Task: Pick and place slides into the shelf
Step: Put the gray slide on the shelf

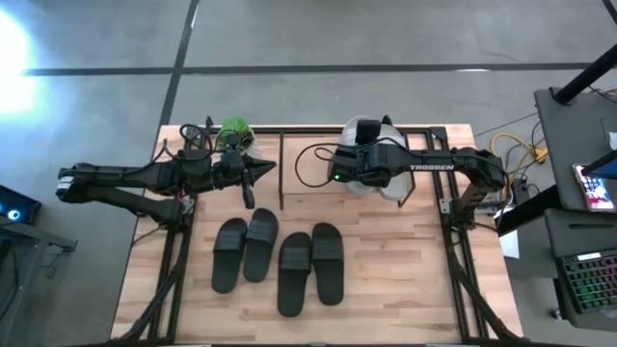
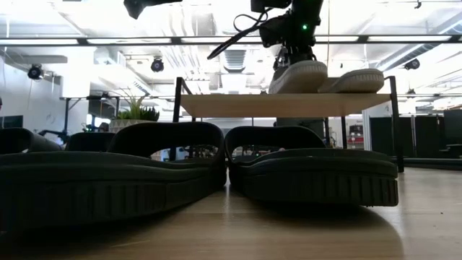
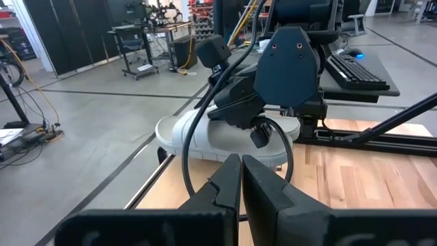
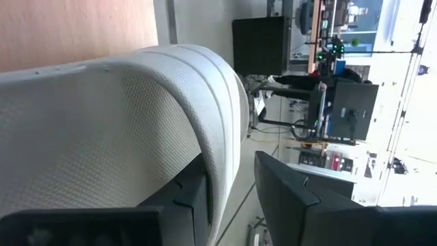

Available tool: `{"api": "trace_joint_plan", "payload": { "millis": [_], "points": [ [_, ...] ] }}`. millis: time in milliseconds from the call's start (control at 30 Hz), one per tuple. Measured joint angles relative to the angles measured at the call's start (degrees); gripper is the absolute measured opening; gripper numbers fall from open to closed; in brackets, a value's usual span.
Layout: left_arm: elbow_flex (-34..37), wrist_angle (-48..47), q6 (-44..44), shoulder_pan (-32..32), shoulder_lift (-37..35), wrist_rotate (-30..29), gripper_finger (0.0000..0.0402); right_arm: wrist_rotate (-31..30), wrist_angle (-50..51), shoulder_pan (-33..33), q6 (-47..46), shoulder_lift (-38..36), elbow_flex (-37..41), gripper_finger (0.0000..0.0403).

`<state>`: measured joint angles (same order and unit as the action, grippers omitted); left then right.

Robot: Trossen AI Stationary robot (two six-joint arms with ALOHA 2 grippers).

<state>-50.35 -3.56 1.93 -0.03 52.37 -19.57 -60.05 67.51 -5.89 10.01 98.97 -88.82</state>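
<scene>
The grey slides [image 2: 326, 78] are both on the shelf [image 2: 285, 104], one directly under the right gripper [image 4: 229, 179], whose fingers straddle its strap, while four black slides [image 1: 280, 253] wait on the table near the left gripper [image 1: 247, 187], fingers together.

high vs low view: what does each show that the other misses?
Only high: the left tool waiting above the table behind the black slides, fingers together; all four black slides as two pairs; the green plant's top.

Only low: the shelf board edge-on, with two grey slides resting on it.

Both: the right tool at the grey slides on the shelf, black slides on the table.
</scene>
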Motion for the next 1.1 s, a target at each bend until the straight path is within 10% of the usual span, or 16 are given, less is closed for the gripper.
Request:
{"api": "trace_joint_plan", "payload": {
  "millis": [1100],
  "points": [
    [-0.2, 0.0, 0.0, 0.0, -1.0, 0.0, 0.0000, 1.4, 5.3, 1.0, -8.2, 0.0, -2.4, 0.0211]
  ]
}}
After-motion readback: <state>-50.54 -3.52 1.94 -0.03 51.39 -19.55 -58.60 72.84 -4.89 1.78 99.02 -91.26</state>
